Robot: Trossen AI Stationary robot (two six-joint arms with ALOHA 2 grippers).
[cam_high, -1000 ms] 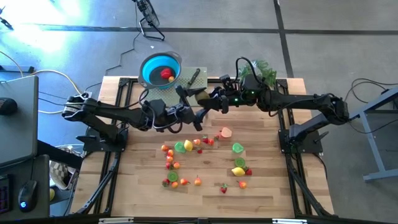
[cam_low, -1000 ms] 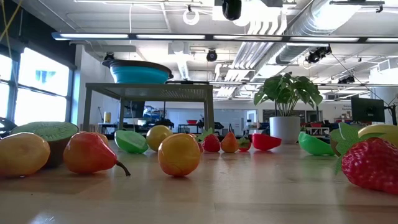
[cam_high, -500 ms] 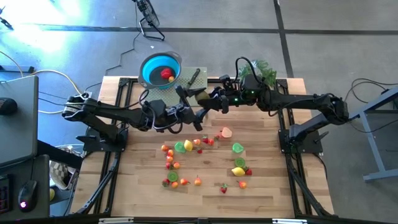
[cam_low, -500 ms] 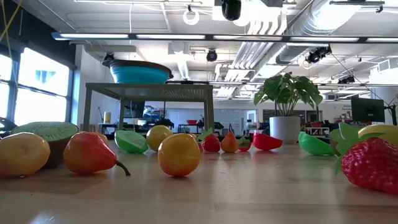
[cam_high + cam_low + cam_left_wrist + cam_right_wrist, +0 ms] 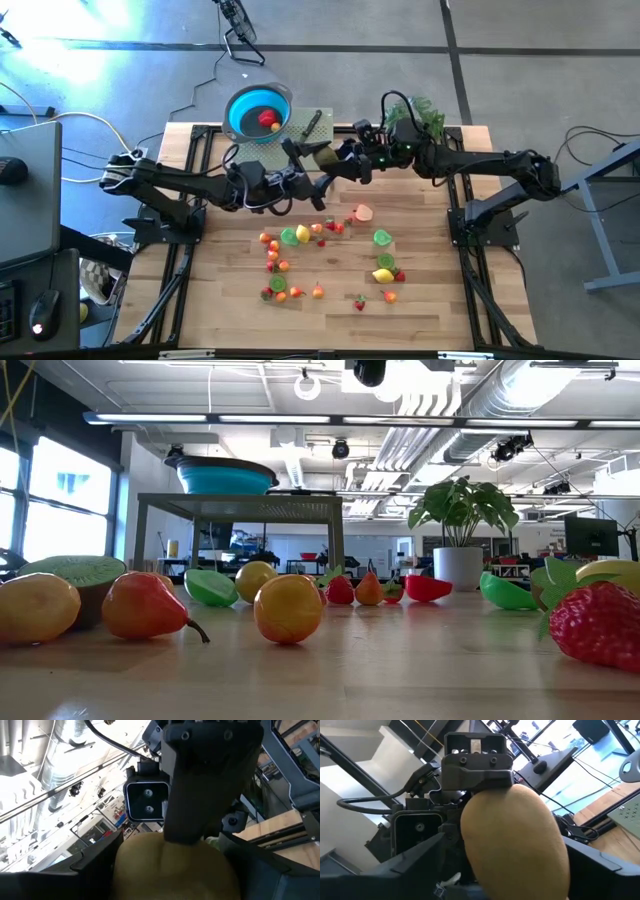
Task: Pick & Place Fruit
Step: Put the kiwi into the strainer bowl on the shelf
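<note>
1 red fruit (image 5: 267,118) lies in the blue bowl (image 5: 240,112); some 20 pieces (image 5: 300,235) wait on the table (image 5: 430,300); mid-table, a brown fruit (image 5: 515,840) sits between both grippers; the left gripper (image 5: 316,186) seems clamped wide on it; whether the right gripper (image 5: 337,166) grips, I cannot tell.

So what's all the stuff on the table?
Fruit: about twenty, red, orange, yellow, green, scattered mid-table.
Brown fruit: one, between the two grippers.
Red fruit: one, in the bowl.
Bowl: one, blue, on the stand.
Stand: one, grey, table's far edge.
Knife: one, black handle, beside the bowl.
Plant: one, green, far right.
Table: one, wooden.
Left gripper, right gripper: dark, meeting near the stand.
</note>
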